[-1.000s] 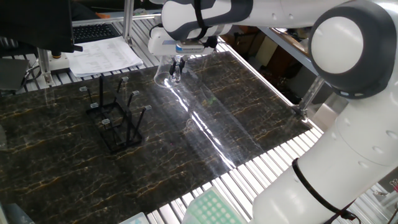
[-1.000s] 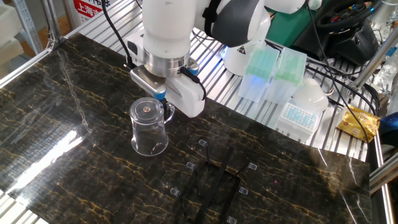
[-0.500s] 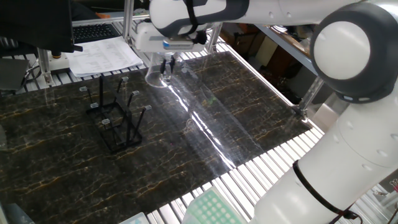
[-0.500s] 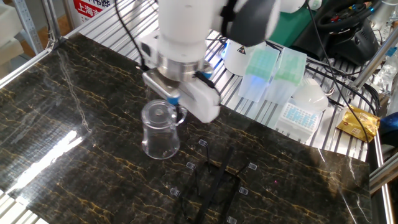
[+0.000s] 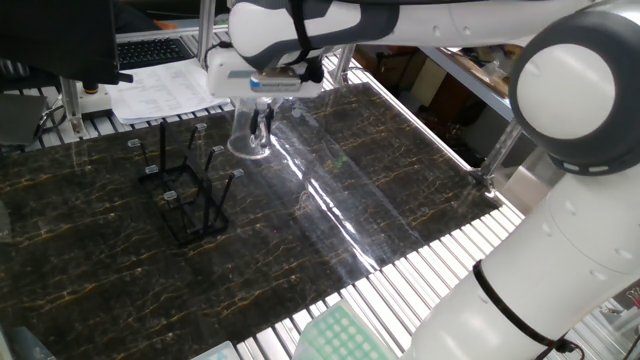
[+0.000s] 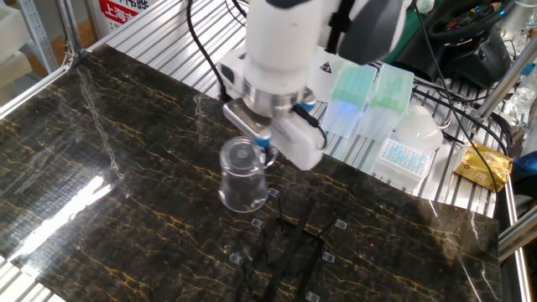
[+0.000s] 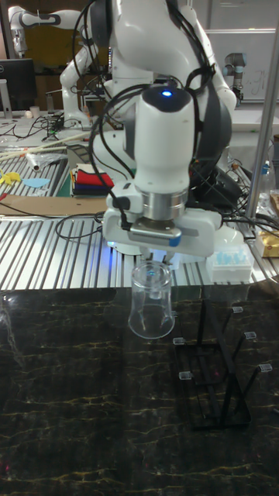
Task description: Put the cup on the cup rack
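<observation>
Moved: since a second ago the gripper (image 6: 263, 148) has carried the cup (image 6: 242, 174) sideways across the table (image 6: 101, 151) toward the rack (image 6: 289, 252); in one fixed view the cup went from the table's far edge to just beside the rack's pegs, and in the other fixed view from left of centre to just above the rack's near caps.
Gripper: pointing straight down, fingers pinching the cup by its handle; in the tall fixed view the gripper (image 7: 156, 257) sits directly over the glass.
Cup: clear glass, hanging mouth-down and upright below the gripper, wider end lowest, held above the table. In one fixed view the cup (image 5: 250, 135) shows only faintly against the dark top. Its handle is hard to make out.
Rack: black wire frame with pale-capped pegs, standing on the table. In the tall fixed view the rack (image 7: 221, 370) is to the right of the cup (image 7: 151, 302), near but apart from it.
Table: dark marbled top with a glare streak.
Behind: pipette-tip boxes (image 6: 369, 96) on the metal slats beyond the table.
</observation>
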Controlling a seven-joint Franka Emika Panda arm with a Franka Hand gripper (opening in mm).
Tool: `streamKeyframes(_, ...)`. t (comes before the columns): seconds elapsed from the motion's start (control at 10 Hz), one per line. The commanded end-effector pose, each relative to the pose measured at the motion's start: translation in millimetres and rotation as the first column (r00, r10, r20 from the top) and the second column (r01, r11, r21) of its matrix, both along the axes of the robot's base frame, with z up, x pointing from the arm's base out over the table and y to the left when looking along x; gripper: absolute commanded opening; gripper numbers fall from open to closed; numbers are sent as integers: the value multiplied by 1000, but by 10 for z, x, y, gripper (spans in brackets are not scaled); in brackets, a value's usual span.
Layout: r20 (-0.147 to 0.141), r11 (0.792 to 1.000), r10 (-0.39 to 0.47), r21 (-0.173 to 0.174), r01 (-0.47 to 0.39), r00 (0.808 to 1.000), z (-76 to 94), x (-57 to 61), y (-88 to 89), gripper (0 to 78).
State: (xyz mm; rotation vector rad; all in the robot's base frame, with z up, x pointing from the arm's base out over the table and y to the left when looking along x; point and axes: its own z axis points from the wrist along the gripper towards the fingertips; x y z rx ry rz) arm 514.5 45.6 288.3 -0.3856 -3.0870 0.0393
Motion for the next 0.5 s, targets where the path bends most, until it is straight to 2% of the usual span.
streamKeyframes(0.1, -50, 1000, -6, 8, 6, 999, -51, -159, 232, 11)
streamKeyframes(0.3, -66, 1000, -4, 8, 4, 998, -56, -211, 284, 11)
streamKeyframes(0.4, -89, 1000, -5, 6, 6, 996, -77, -245, 299, 11)
streamKeyframes(0.5, -93, 1000, -3, 10, 4, 996, -87, -265, 308, 11)
